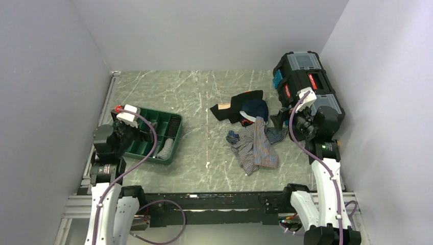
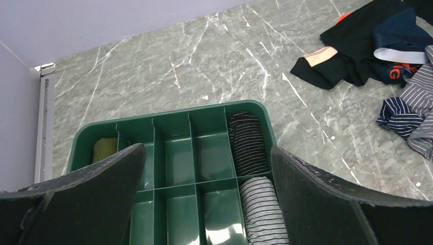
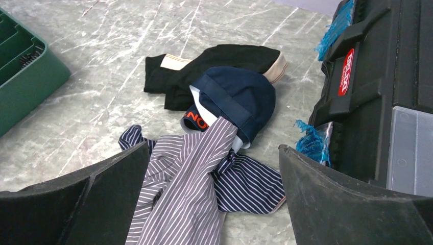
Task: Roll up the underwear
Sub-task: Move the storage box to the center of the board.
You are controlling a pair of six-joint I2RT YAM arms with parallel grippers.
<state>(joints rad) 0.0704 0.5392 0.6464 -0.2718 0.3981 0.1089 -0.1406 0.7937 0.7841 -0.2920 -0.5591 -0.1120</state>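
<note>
— Both tools first: how do they stand?
— The left tool (image 2: 207,150) hangs over the green tray (image 2: 168,113) with its jaws spread wide, holding nothing and touching nothing. The right tool (image 3: 213,148) is equally wide and empty, up beside the black toolbox (image 1: 306,76), facing the garments.
— Where is the underwear?
— The underwear (image 3: 186,199) lies crumpled on the tabletop (image 1: 204,97), right of centre, in front of the right tool and showing between its fingers (image 3: 76,204) in the wrist view. It drapes over a navy striped garment (image 3: 250,186); its far end lies on a plain navy garment (image 3: 240,92), which rests on a black garment (image 3: 224,56).
— What room is around it?
— Bare tabletop stretches from the garments to the tray and toward the near edge. The toolbox stands close on the right, against the wall (image 1: 388,102). The tray sits near the left edge, with two striped rolls (image 2: 260,204) in the compartments on its side nearest the garments.
</note>
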